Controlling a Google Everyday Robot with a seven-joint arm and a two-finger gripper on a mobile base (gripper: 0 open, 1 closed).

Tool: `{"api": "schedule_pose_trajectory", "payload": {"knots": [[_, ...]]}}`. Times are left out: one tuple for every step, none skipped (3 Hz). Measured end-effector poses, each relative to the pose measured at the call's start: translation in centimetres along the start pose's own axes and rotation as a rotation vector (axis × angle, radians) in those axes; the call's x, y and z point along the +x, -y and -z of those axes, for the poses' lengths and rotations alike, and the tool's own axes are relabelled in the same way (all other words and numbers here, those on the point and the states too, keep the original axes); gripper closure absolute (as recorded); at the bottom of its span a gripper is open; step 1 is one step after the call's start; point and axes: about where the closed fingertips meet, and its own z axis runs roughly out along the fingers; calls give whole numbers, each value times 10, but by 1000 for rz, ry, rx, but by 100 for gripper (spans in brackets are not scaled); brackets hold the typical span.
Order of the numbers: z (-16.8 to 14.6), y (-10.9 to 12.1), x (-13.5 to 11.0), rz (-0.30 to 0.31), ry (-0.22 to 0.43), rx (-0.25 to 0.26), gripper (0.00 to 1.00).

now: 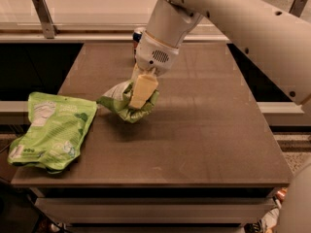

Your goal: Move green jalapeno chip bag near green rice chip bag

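Jaws opening around the small, wrinkled dark-green foil jalapeno chip bag (118,102), the cream-fingered gripper (142,92) is mid-tabletop (204,130). At the left lies the large flat light-green rice chip pouch (51,127). The small bag's long axis runs left-right, its left tip just beside that pouch.

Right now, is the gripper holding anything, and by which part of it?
No. The gripper is releasing the green jalapeno chip bag at its crumpled top middle, just right of the green rice chip bag.
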Motion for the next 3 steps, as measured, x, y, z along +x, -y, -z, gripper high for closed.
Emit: {"api": "schedule_pose_trajectory", "payload": {"knots": [[-1,4,-3,1,9,12,23],[-4,9,-8,4,22,28,0],[-4,9,-8,4,22,28,0]]}}
